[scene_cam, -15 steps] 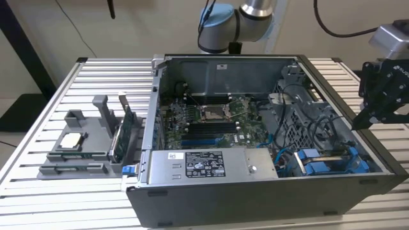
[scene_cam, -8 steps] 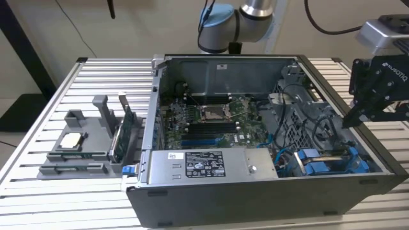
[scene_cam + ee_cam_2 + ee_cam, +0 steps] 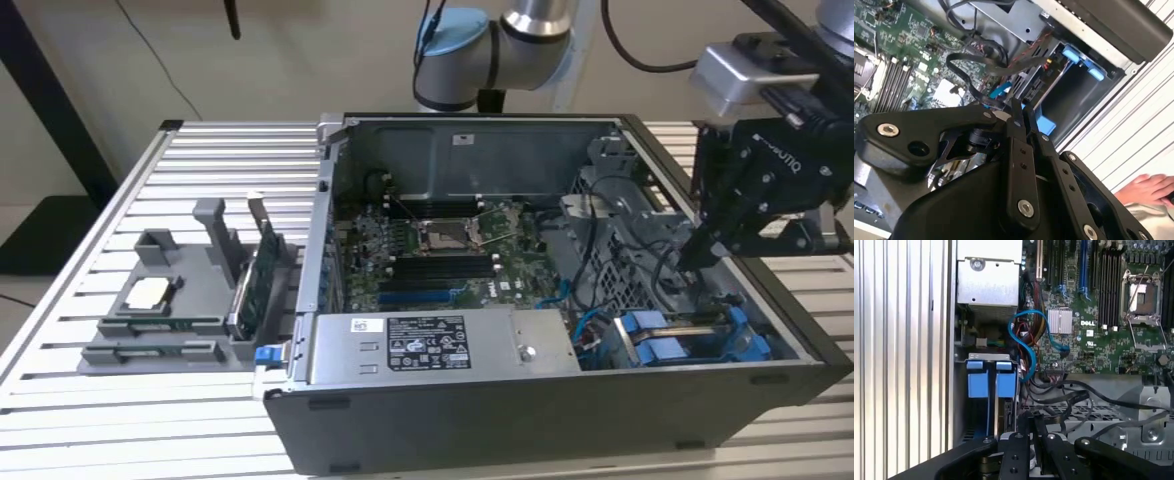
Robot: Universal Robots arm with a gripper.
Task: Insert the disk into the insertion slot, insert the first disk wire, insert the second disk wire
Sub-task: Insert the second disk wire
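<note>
Held a black wire (image 3: 966,89) in jaws pinched shut, gripper (image 3: 1018,111) low beside the disk (image 3: 991,380) seated in the insertion slot (image 3: 742,340) (blue carrier tabs showing), called for squaring plug to socket, pressing straight, keeping cables clear.

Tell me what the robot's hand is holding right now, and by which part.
The hand seems shut on a black wire, pinching it at its end; the exact contact is partly hidden.

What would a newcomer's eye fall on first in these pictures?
The open dark grey metal computer case on the slatted silver table, its green motherboard bare in the middle. At the exterior view's right, the robot's black hand reaches inside it, near the bright blue drive-bay fittings.
</note>
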